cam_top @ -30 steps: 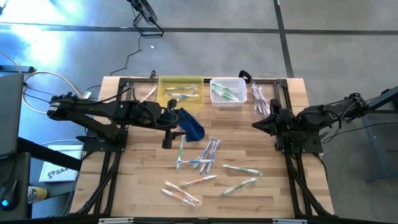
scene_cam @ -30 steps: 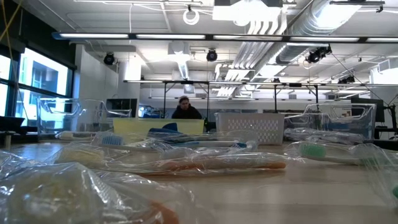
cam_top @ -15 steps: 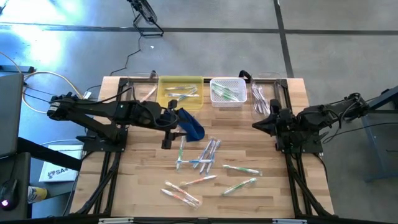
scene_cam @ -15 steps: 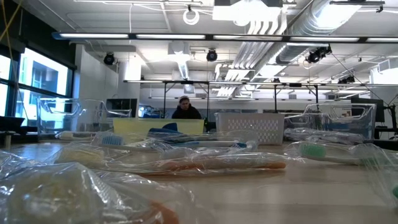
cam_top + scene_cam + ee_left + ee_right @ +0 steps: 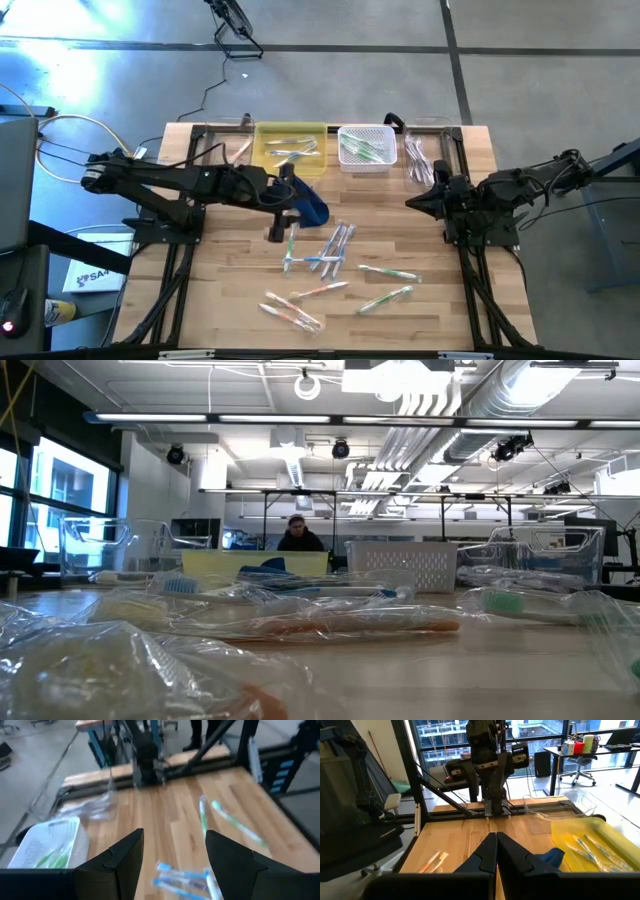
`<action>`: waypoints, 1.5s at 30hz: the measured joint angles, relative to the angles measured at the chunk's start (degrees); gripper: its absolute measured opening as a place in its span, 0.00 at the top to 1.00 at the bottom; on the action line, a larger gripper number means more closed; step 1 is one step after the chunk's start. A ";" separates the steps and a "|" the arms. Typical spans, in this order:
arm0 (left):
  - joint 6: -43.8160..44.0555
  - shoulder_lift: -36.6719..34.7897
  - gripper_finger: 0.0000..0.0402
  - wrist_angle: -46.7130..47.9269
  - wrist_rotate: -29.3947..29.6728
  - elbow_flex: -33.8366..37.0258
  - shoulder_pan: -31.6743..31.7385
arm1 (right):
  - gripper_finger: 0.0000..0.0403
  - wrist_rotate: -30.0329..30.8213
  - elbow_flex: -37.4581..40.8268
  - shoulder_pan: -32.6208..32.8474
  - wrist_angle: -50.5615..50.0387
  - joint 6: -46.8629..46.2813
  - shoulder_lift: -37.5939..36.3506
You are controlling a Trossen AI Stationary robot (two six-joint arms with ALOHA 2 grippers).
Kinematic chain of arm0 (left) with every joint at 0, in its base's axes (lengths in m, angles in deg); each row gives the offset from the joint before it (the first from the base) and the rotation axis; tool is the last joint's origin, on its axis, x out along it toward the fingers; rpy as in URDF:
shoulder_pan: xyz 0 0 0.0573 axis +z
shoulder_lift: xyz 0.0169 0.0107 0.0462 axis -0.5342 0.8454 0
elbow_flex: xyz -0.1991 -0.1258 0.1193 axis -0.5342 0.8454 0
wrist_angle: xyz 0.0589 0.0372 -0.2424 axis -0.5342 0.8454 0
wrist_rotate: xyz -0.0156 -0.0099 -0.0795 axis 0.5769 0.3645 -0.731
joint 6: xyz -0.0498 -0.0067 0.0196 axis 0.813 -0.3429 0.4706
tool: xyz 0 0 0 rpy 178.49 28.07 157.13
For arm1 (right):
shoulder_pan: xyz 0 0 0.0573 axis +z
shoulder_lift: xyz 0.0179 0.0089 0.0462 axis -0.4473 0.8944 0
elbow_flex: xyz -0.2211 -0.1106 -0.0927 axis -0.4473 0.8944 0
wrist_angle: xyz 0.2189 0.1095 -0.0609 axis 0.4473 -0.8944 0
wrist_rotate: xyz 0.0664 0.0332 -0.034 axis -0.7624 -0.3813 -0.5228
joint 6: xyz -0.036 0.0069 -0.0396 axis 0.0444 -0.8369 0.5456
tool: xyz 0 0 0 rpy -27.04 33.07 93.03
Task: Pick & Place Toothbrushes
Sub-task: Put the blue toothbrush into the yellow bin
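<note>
We see the left tool point(image 5: 277, 232) over the middle of the bench point(image 5: 220, 300), its fingers point(image 5: 117, 865) spread apart with nothing between them. It hangs just beside the dark blue pouch point(image 5: 308, 203) and near the upper end of the loose toothbrushes point(image 5: 330, 250).

The right tool point(image 5: 412, 201) rests at the right side of the bench, its fingers pressed together and holding nothing.

The toothbrushes lie in several places. A loose group is scattered on the bare wood at the centre and toward the near edge, most in clear wrappers. Some lie in the yellow tray point(image 5: 262, 140) at the far edge. Green ones lie in the white basket point(image 5: 345, 135) just beside that tray. More wrapped ones lie at the far right corner point(image 5: 417, 160), and a pair lies left of the yellow tray point(image 5: 238, 150).

In the low view, a person point(image 5: 298, 536) shows in the room behind the bench.
</note>
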 joint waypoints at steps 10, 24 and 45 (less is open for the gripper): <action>2.12 2.91 0.48 -0.78 -1.73 -0.04 0.00 | 0.99 0.00 -0.07 0.00 -0.02 0.00 0.00; 2.32 8.10 0.48 1.41 -5.64 -0.05 -0.02 | 0.99 0.04 -0.07 0.00 -0.24 0.17 0.00; 10.90 21.50 0.48 9.52 -10.02 -0.17 -1.92 | 0.99 0.09 -0.07 0.00 -0.98 0.00 0.05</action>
